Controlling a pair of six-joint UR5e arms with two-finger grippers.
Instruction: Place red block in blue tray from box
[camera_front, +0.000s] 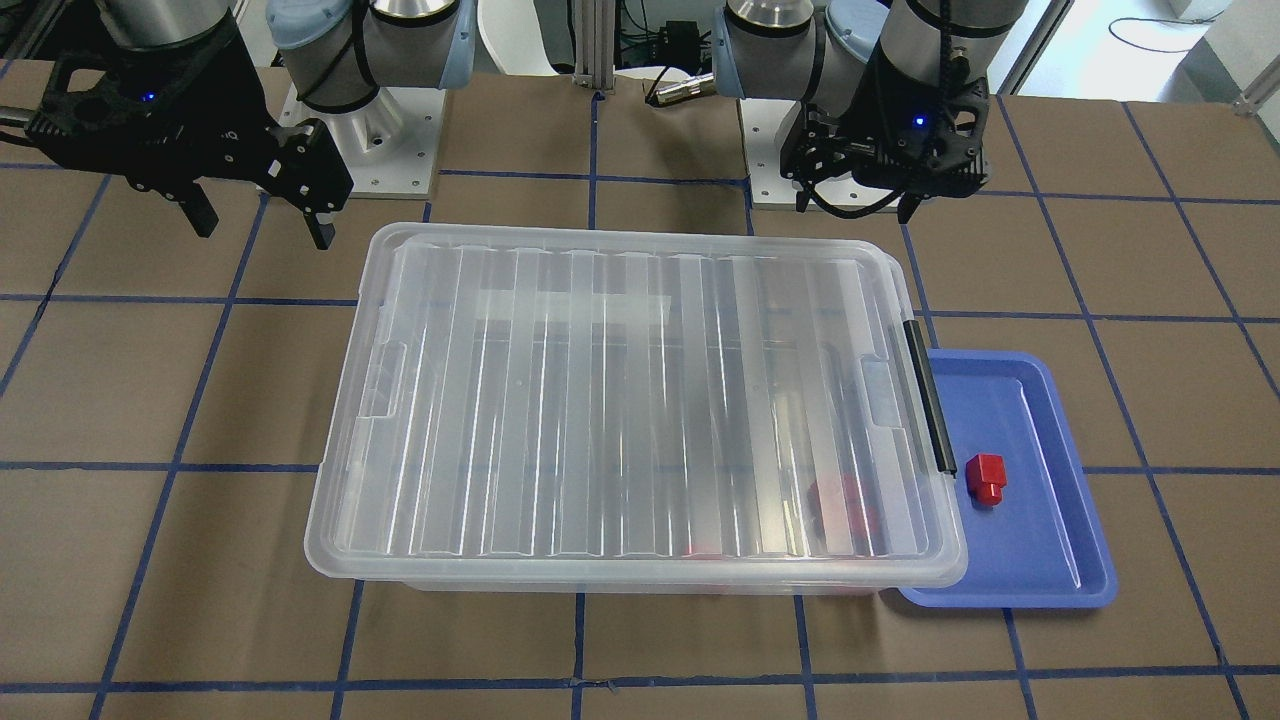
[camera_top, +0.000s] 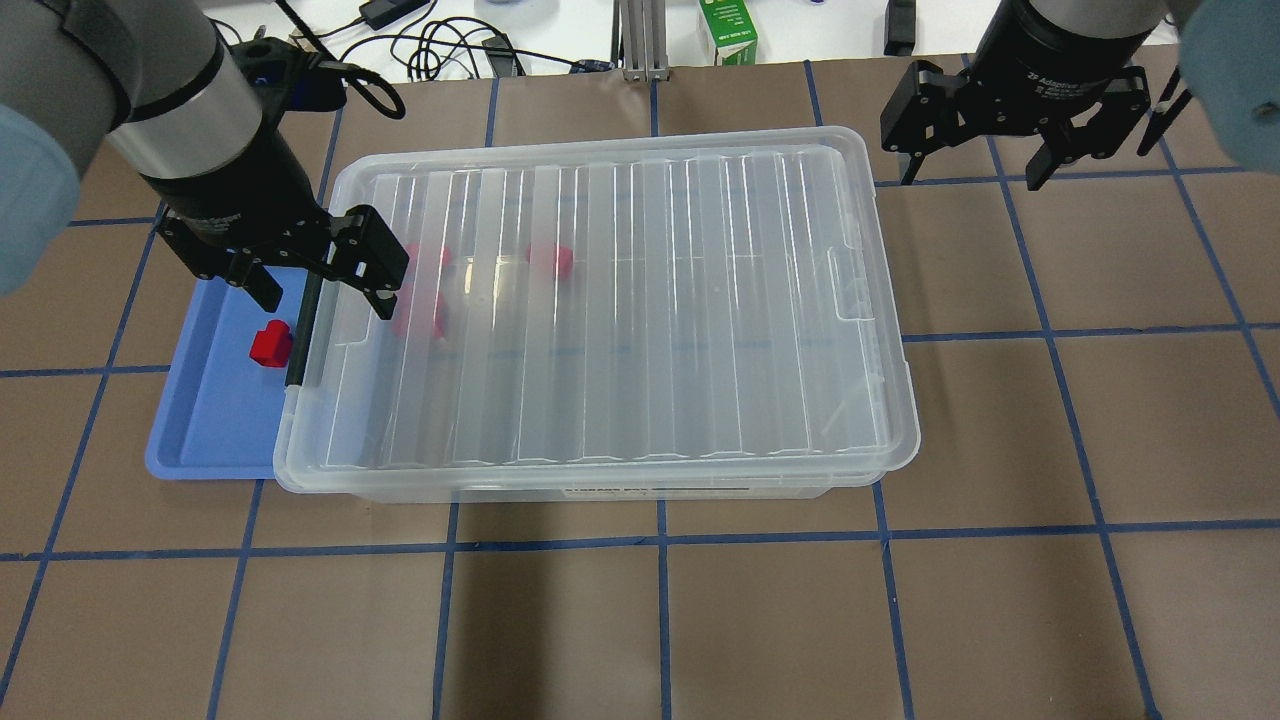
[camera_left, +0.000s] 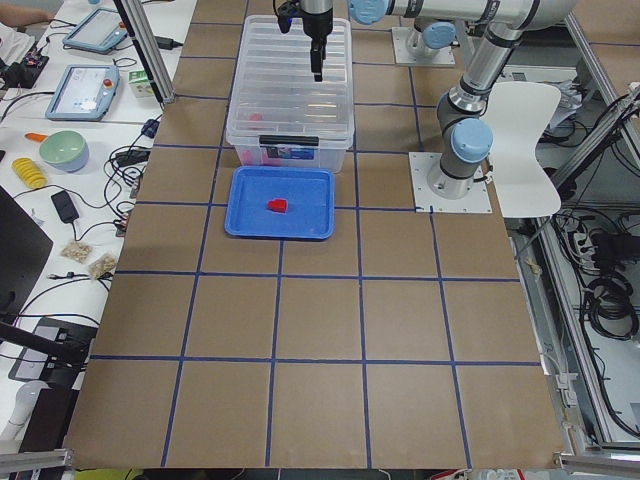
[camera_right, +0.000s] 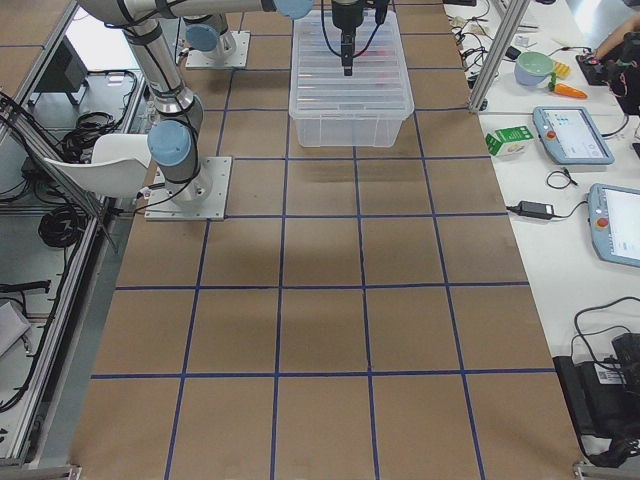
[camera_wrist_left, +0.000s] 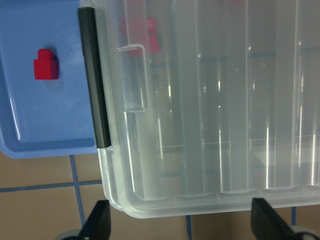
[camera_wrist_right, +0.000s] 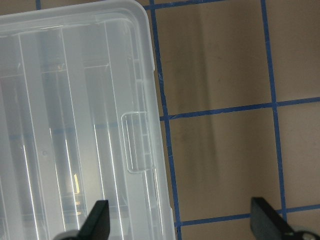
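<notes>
Placement looks finished to me: one red block (camera_top: 270, 345) lies in the blue tray (camera_top: 210, 440), near the middle, with neither gripper touching it. The ribbed lid (camera_top: 640, 300) sits on the box, and more red blocks (camera_top: 550, 260) show blurred through it. I judge that the only step left is to pull both arms clear; any further pick would first call for getting that lid off. The left gripper (camera_top: 328, 298) hovers above the box's tray end, over the black bar (camera_wrist_left: 94, 80), fingers spread wide and holding nothing. The right gripper (camera_top: 970, 178) hangs over the table (camera_top: 1100, 420) past the opposite end, fingers likewise wide apart and empty.
</notes>
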